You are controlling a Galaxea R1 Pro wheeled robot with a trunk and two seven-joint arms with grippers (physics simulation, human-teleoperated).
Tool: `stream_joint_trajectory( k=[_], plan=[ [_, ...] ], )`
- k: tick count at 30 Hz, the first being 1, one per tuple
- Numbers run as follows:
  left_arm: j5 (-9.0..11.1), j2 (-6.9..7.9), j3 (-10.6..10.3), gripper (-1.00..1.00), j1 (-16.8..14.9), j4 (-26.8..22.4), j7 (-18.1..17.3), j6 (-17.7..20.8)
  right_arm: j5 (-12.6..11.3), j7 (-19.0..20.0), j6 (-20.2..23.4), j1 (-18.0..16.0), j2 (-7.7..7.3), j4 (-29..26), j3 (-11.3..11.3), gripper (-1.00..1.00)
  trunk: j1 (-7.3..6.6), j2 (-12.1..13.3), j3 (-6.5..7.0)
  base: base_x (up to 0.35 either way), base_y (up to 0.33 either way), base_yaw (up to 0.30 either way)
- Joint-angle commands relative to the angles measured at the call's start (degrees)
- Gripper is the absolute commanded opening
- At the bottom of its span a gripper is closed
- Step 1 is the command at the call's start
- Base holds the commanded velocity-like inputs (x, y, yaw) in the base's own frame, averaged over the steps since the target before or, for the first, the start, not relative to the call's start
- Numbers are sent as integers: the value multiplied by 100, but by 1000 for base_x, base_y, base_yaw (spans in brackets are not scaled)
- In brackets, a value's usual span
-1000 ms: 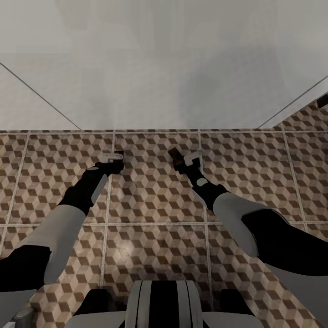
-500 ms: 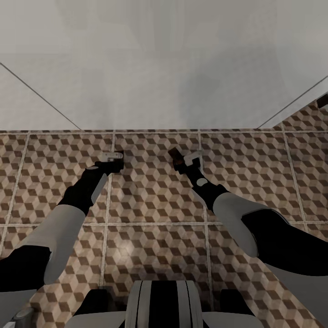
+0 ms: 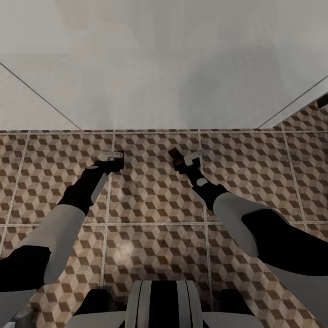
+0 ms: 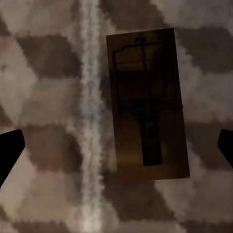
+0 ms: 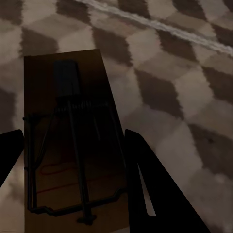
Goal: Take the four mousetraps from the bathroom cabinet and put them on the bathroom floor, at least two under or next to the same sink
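Note:
Both arms reach down to the cube-patterned bathroom floor (image 3: 155, 205) close to a white wall. In the left wrist view one brown mousetrap (image 4: 145, 104) lies flat on the tiles beside a grout line. My left gripper (image 4: 116, 148) hangs over it, open, with its dark fingertips (image 4: 9, 153) far apart and clear of the board. My right gripper (image 5: 73, 170) is shut on a second mousetrap (image 5: 73, 141), with a finger against each long side, low over the tiles. In the head view the left gripper (image 3: 114, 157) and right gripper (image 3: 175, 157) sit near the wall's foot. The cabinet is out of view.
A plain white wall or panel (image 3: 159, 68) rises just beyond both grippers. A dark object (image 3: 323, 100) pokes in at the far right edge. Patterned tiles stretch to both sides and back toward my base (image 3: 159, 305).

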Motion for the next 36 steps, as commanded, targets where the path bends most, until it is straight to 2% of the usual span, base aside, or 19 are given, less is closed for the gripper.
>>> stream_joint_trajectory(
  k=[1, 18, 28, 36],
  plan=[
    [50, 9, -40, 100, -1, -27, 48, 25, 46, -59, 4, -4, 2, 9, 20, -100, -1, -1, -3, 0, 0, 0],
    [50, 17, -51, 100, -1, -394, 19, 31, 69, -81, 901, -4, 2, -139, 4, -100, -1, -1, -3, 0, 0, 0],
    [50, 24, -67, 100, 3, -809, 4, 62, 72, -89, 1530, -4, 2, -596, 2, -100, -1, -1, -3, 0, 0, 0],
    [50, 28, -81, 100, 1, -924, 4, 65, 77, -109, 1692, -12, 2, -759, 2, -100, -1, -1, -3, 0, 0, 0]
  ],
)
